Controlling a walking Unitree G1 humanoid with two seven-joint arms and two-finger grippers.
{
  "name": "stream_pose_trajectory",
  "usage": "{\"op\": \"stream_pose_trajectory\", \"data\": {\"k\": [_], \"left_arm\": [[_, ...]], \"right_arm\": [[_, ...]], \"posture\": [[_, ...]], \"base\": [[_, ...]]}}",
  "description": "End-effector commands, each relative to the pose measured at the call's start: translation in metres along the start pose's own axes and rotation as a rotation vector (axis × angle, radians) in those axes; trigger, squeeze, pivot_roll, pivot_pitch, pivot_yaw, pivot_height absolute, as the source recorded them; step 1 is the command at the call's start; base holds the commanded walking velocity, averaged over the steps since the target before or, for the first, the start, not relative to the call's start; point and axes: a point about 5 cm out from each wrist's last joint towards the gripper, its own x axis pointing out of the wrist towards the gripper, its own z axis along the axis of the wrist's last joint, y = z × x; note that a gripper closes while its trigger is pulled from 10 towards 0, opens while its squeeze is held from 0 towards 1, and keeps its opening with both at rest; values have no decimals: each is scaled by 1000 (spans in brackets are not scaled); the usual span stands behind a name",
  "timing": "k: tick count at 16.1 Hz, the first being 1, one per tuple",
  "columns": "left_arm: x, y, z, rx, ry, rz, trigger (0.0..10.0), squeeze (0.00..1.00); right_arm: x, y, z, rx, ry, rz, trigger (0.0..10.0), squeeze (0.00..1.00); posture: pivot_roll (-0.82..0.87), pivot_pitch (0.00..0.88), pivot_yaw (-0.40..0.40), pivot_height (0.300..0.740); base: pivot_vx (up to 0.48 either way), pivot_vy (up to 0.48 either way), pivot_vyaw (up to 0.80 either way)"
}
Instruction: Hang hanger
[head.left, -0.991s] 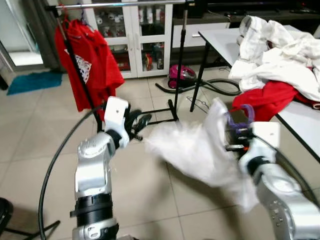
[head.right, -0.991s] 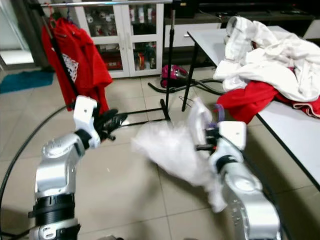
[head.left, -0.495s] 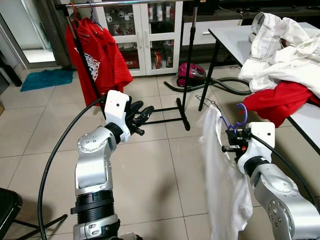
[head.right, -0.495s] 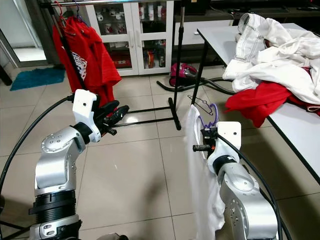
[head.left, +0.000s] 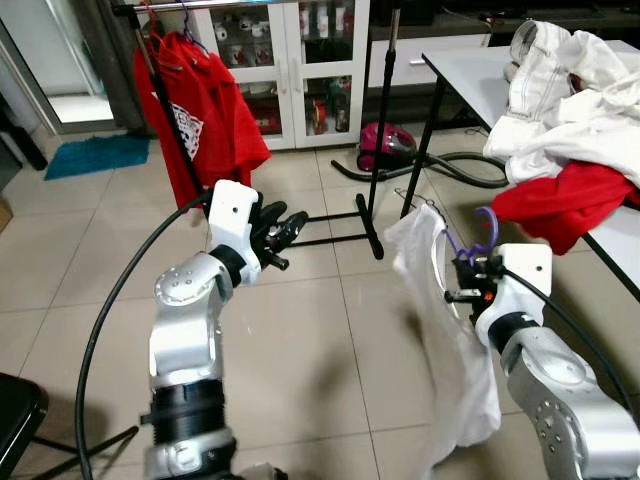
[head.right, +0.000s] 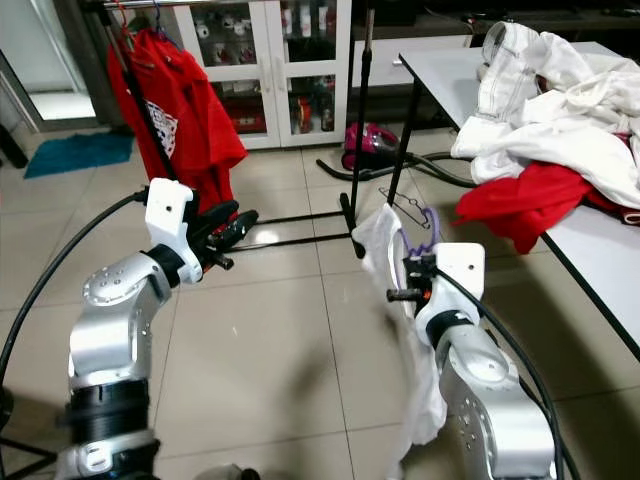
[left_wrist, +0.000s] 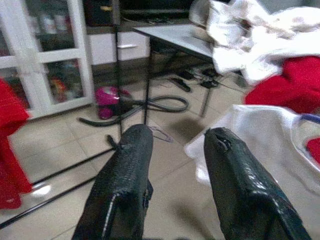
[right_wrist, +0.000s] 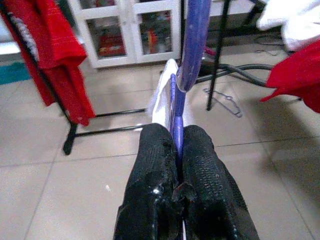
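Your right gripper (right_wrist: 176, 150) is clamped on the purple hanger (right_wrist: 192, 45), both fingers pressed against its shaft. The hanger carries a white garment (head.left: 445, 330) that droops toward the tiled floor (head.left: 300, 330), held low in front of you, well apart from the clothes rack (head.left: 375, 110). Your left gripper (left_wrist: 172, 145) is raised at mid height with its fingers spread and nothing between them. A red shirt (head.left: 205, 100) hangs on the rack.
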Motion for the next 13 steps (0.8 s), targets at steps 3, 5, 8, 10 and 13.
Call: {"op": "stream_pose_trajectory", "data": {"k": [3, 5, 8, 10, 13], "left_arm": [[1, 9, -35, -19, 114, 111, 10000, 0], [-7, 27, -37, 3, 133, 187, 10000, 0], [-14, 51, -40, 116, 87, 368, 10000, 0], [-35, 70, -86, -7, 210, 527, 10000, 0], [-40, 56, -114, 16, 327, 421, 10000, 0]], "right_arm": [[6, 17, 2, -2, -45, 112, 0, 0], [5, 14, 1, -2, -40, 105, 0, 0], [8, 10, -6, -3, -45, 95, 0, 0], [8, 4, -23, 24, -19, 67, 0, 0], [5, 0, -36, 23, 13, 49, 0, 0]], "posture": [[-6, 0, 28, 740], [-5, 0, 30, 740], [-7, 0, 35, 740], [-7, 0, 34, 740], [-10, 0, 36, 740]], "base": [[0, 0, 0], [0, 0, 0], [0, 0, 0], [0, 0, 0], [0, 0, 0]]}}
